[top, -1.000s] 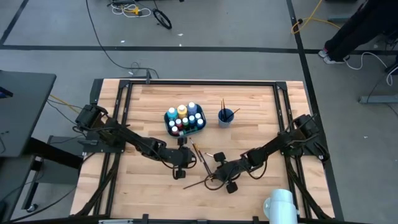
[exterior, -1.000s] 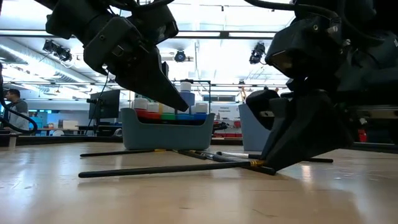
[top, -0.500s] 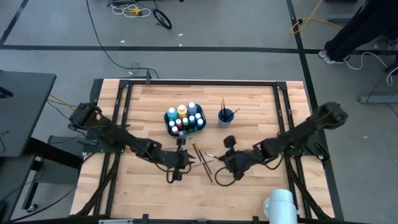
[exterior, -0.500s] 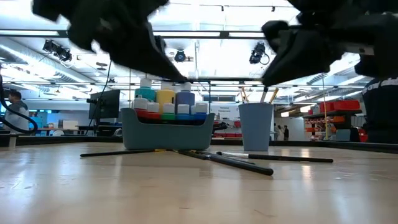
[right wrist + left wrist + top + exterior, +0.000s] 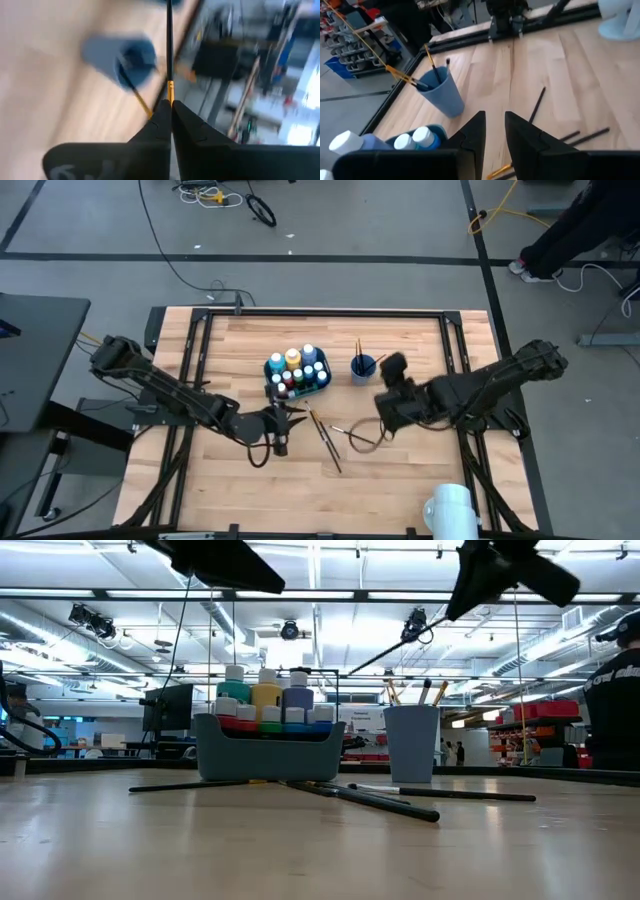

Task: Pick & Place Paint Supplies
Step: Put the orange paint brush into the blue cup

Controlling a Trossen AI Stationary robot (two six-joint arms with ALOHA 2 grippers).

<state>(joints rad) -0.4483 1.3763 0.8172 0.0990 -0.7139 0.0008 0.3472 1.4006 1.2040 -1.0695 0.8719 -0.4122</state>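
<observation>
R gripper (image 5: 170, 107) pinched shut on paintbrush (image 5: 168, 45); L gripper (image 5: 494, 131) part-open, empty; recommend brush vertical over blue cup (image 5: 120, 60) before release.

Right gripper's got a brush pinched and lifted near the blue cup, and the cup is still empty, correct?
Not quite: the blue cup is not empty. The left wrist view shows brushes already standing in it, and the low view shows their tips above its rim. The rest holds: the right gripper has its fingers shut on a paintbrush, lifted near the cup.
</observation>
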